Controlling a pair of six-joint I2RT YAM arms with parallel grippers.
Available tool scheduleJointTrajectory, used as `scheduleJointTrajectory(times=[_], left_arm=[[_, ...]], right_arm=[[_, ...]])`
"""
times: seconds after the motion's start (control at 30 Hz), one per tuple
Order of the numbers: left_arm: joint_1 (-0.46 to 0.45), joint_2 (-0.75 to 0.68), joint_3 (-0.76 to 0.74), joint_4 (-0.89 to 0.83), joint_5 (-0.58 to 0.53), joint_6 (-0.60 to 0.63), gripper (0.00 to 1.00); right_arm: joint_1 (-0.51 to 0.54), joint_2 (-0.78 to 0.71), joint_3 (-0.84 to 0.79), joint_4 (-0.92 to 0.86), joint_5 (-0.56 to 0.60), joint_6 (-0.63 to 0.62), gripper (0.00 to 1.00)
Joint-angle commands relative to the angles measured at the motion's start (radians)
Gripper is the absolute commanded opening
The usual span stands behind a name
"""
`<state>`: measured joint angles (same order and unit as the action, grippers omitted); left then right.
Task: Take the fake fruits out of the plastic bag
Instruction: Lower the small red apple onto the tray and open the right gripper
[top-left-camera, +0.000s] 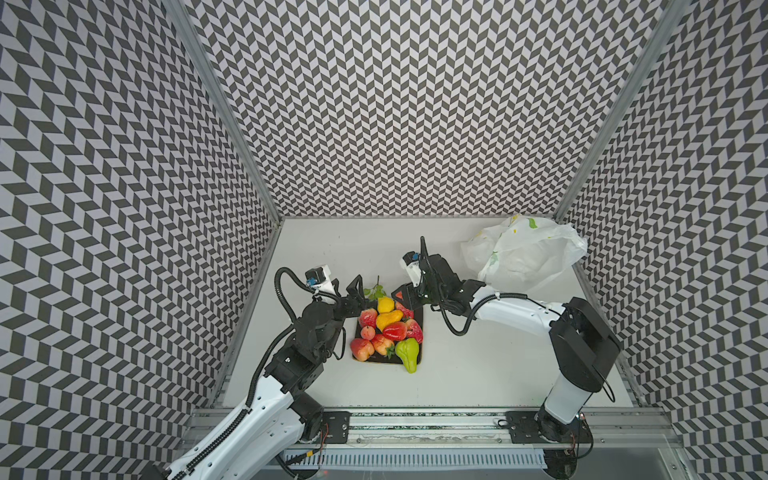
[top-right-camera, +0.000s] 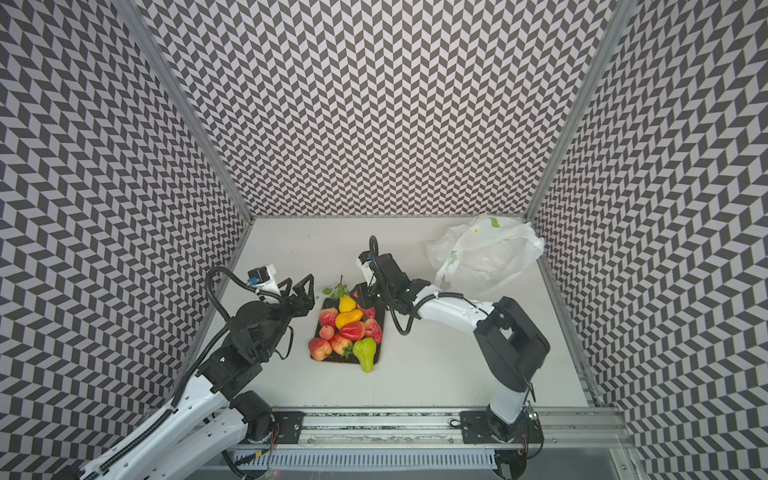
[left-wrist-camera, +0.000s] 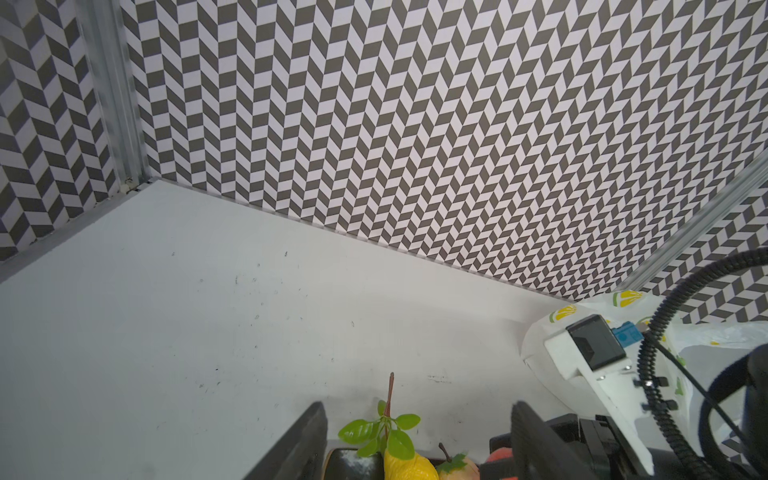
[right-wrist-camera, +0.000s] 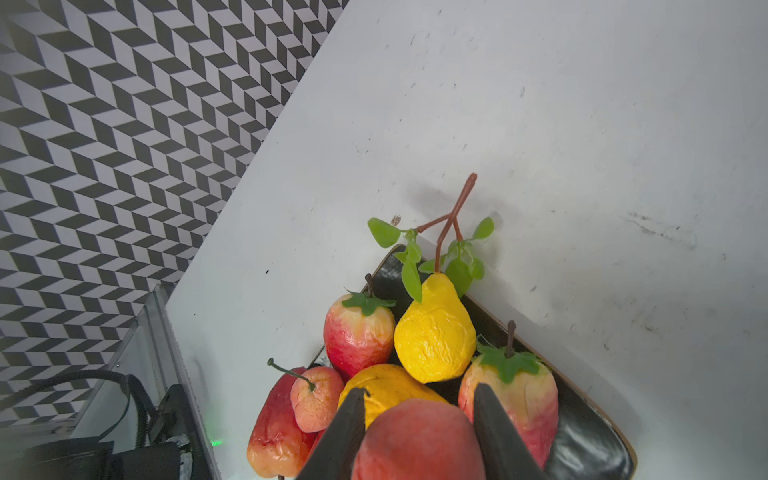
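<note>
Bench (top-left-camera: 478, 374), white and flat, in both top views carries a dark square plate (top-left-camera: 376, 360) heaped with glossy plastic fake fruits (top-left-camera: 388, 328); the crinkly translucent white lemon-print plastic bag (top-left-camera: 528, 253) lies well apart at the far right corner. Left wrist view: left hand (left-wrist-camera: 417, 405) spread wide, empty, beside the plate. Right wrist view: right hand (right-wrist-camera: 417, 395) clamps a red-orange peach (right-wrist-camera: 417, 444) over the heap.

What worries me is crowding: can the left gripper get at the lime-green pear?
Probably yes: the lime-green pear lies uncovered at the near corner of the plate, the left gripper is open, and the right gripper holds a peach farther back.
</note>
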<state>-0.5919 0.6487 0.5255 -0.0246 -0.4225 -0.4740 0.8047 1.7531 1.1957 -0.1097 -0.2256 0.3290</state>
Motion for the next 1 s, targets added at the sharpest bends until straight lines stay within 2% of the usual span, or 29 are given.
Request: scheduleJointTrajectory(times=[0.0, 0.13, 0.27, 0.4, 0.5, 0.67, 0.8, 0.97], left_arm=[[0.012, -0.031, -0.008, -0.025, -0.056, -0.024, 0.70], [0.053, -0.067, -0.018, -0.059, -0.125, -0.027, 0.74], [0.137, -0.115, -0.037, -0.071, -0.076, -0.038, 0.74], [0.170, -0.151, -0.041, -0.096, -0.063, -0.061, 0.73], [0.172, -0.169, -0.041, -0.109, -0.085, -0.076, 0.73], [0.173, -0.240, -0.041, -0.134, -0.128, -0.090, 0.73], [0.175, -0.269, -0.041, -0.144, -0.142, -0.098, 0.73], [0.176, -0.285, -0.043, -0.168, -0.142, -0.112, 0.73]], right_arm=[[0.045, 0.004, 0.051, -0.053, 0.056, -0.083, 0.33], [0.100, 0.023, 0.095, -0.101, 0.112, -0.145, 0.34], [0.140, 0.071, 0.160, -0.169, 0.140, -0.183, 0.33], [0.208, 0.080, 0.193, -0.185, 0.223, -0.174, 0.33], [0.264, 0.091, 0.217, -0.211, 0.333, -0.109, 0.33], [0.352, 0.083, 0.206, -0.216, 0.517, 0.080, 0.33], [0.392, 0.087, 0.181, -0.199, 0.562, 0.188, 0.32], [0.453, 0.152, 0.241, -0.262, 0.646, 0.228, 0.32]])
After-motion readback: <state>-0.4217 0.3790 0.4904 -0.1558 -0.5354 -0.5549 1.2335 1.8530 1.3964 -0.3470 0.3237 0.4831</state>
